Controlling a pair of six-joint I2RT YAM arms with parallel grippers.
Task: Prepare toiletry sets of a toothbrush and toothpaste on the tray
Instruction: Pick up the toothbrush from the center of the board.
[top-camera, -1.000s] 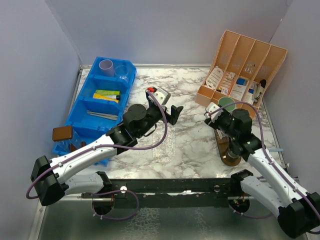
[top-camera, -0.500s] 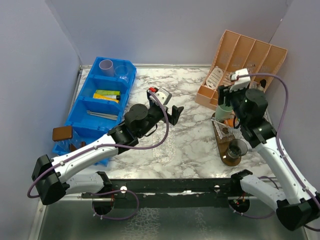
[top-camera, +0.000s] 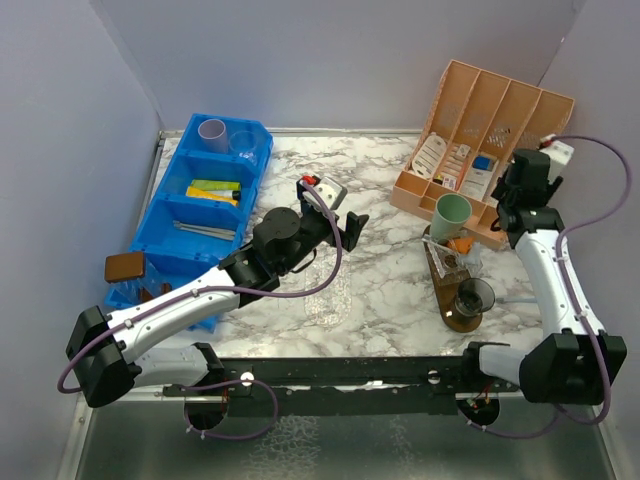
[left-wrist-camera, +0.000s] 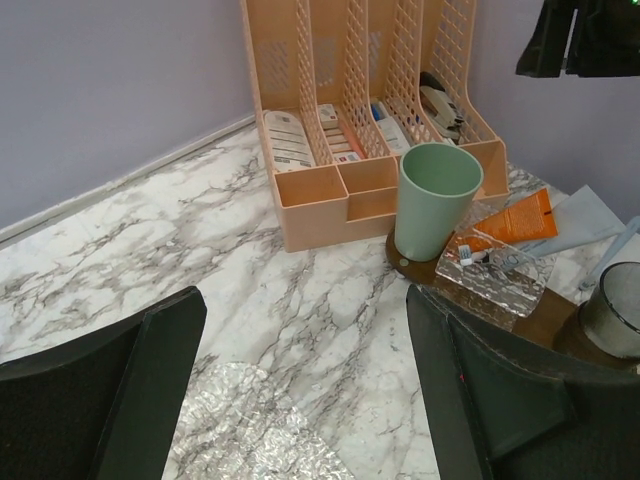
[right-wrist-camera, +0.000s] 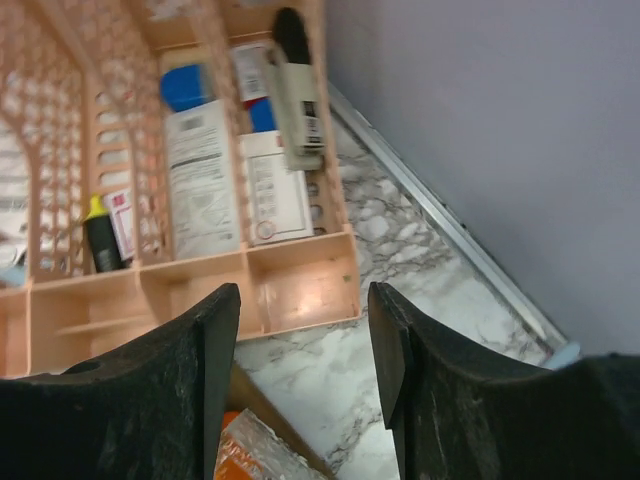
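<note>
Two cups on brown oval wooden tray (top-camera: 443, 285), right side: mint green plastic cup (top-camera: 452, 218) far end, smoky dark cup (top-camera: 474, 297) near end. L claw (left-wrist-camera: 300, 310) & R claw (right-wrist-camera: 303, 300) both released, empty. I'd watch R arm coming back down; could clip mint cup, tip it.

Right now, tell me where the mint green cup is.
In the top view, the mint green cup stands upright at right, on the far end of the brown tray, just in front of the peach organizer.
</note>
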